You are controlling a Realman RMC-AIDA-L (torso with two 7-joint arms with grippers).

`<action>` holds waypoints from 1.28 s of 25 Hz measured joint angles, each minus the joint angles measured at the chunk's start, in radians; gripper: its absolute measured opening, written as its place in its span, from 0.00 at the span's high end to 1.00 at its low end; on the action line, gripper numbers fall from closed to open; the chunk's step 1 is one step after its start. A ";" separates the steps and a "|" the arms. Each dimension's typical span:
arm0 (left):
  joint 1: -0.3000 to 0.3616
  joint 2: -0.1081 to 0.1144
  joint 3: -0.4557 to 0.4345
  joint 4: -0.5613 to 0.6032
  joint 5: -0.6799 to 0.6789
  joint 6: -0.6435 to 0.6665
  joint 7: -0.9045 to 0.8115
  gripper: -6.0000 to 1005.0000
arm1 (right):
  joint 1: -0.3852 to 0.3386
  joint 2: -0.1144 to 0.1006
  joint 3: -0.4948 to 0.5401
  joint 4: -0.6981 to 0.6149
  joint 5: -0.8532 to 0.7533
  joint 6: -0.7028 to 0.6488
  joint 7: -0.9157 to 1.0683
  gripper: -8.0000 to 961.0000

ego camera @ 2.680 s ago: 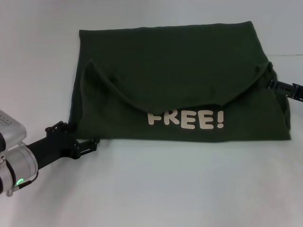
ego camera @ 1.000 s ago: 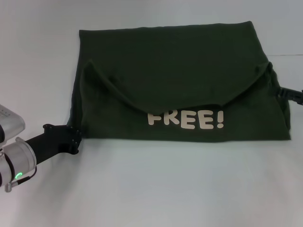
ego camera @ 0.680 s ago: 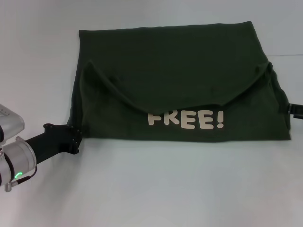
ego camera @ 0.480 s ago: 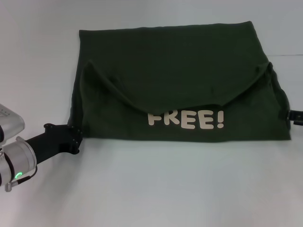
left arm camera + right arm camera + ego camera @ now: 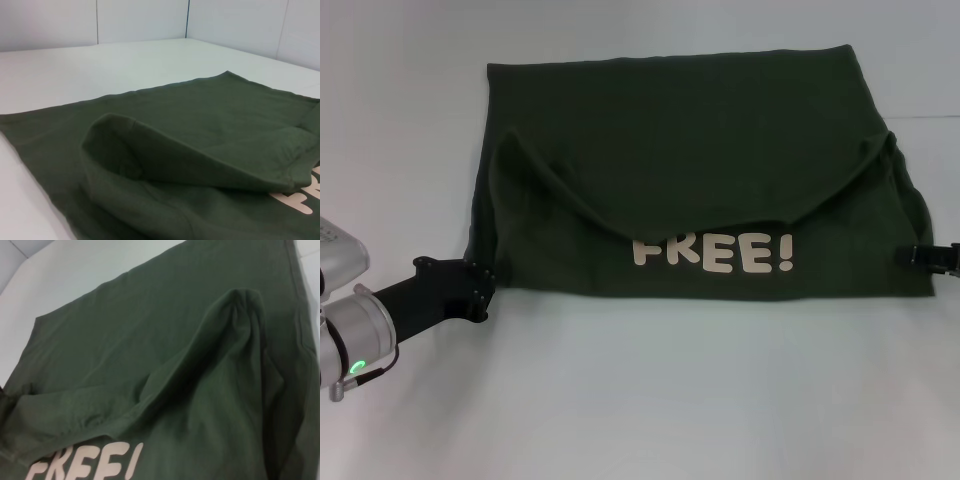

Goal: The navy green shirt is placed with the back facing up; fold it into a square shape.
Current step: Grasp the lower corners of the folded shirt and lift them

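Observation:
The dark olive-green shirt [image 5: 690,150] lies partly folded on the white table [image 5: 650,400]. Both sleeves are turned in over the middle, and a white "FREE!" print [image 5: 712,254] faces up near its front edge. My left gripper [image 5: 478,287] is at the shirt's near left corner and touches the edge. My right gripper [image 5: 924,255] is at the shirt's near right edge, mostly out of view. The left wrist view shows the folded left sleeve [image 5: 165,160]. The right wrist view shows the right sleeve's fold [image 5: 220,340] and part of the print [image 5: 85,467].
The white table extends in front of the shirt and to its left [image 5: 400,150]. White walls [image 5: 140,20] stand behind the table in the left wrist view.
The left gripper has closed at the shirt's near left corner. The right gripper has moved along the right edge toward the near right corner.

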 joint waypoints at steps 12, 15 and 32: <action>0.000 0.000 0.000 -0.002 0.001 0.000 -0.001 0.99 | -0.003 0.008 -0.020 0.021 -0.001 0.022 -0.003 0.27; 0.000 0.000 0.000 -0.003 0.001 0.000 -0.001 0.99 | -0.005 0.009 -0.021 0.024 0.000 0.014 -0.010 0.27; 0.004 0.000 -0.003 0.002 0.016 0.026 -0.043 0.99 | -0.037 0.000 -0.006 0.014 0.025 -0.054 -0.059 0.75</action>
